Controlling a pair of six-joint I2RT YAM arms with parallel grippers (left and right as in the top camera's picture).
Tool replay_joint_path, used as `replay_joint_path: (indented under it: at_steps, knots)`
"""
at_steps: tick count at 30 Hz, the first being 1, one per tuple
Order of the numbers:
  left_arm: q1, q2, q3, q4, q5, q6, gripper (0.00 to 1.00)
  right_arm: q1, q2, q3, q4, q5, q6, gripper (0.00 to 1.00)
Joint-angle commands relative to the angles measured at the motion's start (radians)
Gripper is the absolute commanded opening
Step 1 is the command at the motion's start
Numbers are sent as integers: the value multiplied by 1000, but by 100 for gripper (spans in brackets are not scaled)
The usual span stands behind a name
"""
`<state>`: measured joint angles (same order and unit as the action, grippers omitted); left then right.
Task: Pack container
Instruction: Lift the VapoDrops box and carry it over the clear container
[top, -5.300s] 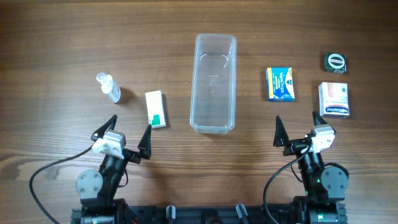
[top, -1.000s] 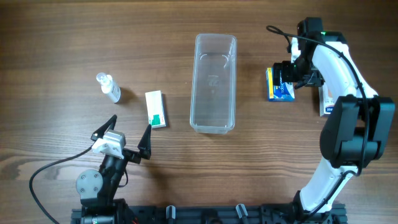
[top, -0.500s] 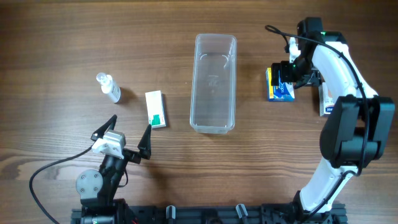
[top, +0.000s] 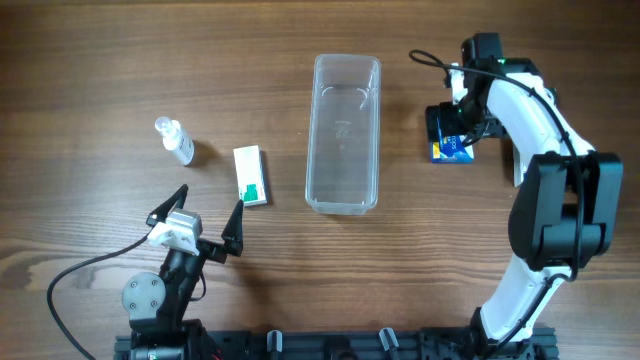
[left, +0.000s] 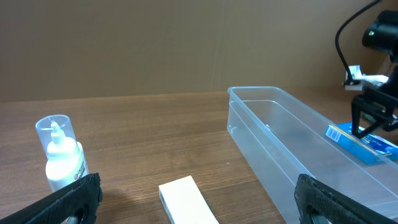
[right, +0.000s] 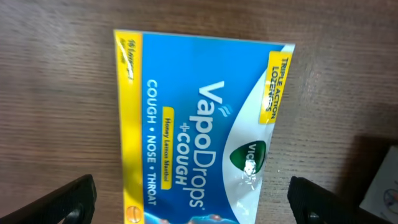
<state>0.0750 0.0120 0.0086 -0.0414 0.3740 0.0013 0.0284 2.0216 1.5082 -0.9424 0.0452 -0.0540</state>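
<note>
Overhead: the right arm covers most of the lozenge box (top: 440, 151). The right gripper (top: 455, 135) sits over it, and its spread can't be read from here. The container (top: 345, 135) is mid-table nearer the far edge, empty, with the lozenge box beside its right wall but apart. The left gripper (top: 205, 222) is by the near edge on the left side, spread wide and holding nothing. The spray bottle (top: 176, 141) and white-green box (top: 250, 175) lie left of the container.

Left wrist: the container (left: 292, 143) is empty. The white-green box (left: 186, 199) is cut off by the bottom edge. The lozenge box (left: 360, 142) shows beyond the clear wall; can't tell if the claw touches it.

Right wrist: the lozenge box (right: 199, 124) fills the view with its lower end cut off. The fingertips (right: 68, 199) are wide apart, one on each side, not clamped. A white corner (right: 390, 191) at the right edge can't be identified.
</note>
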Motion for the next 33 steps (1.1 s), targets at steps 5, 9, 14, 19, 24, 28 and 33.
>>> replay_joint_path:
  at_steps: [5, 9, 14, 19, 24, 28, 33]
  knots:
    - [4, -9, -3, -5, -9, -10, 100, -1, 14, -29, 42, 25, -8, 100]
    - [4, -9, -3, -4, -9, -10, 100, -1, 58, -29, 39, 22, -25, 100]
    - [4, -9, -3, -4, -9, -10, 100, -1, 90, -29, 45, 22, -25, 100]
    - [4, -9, -3, -4, -9, -10, 100, -1, 94, -29, 52, 22, -24, 99]
    - [4, -9, -3, -4, -9, -10, 100, -1, 94, -29, 58, 22, -20, 92]
    - [4, -9, -3, -4, -9, -10, 100, -1, 93, -29, 61, 22, -14, 83]
    - [4, -9, -3, -4, -9, -10, 100, 0, 93, -16, 49, 22, 6, 73]
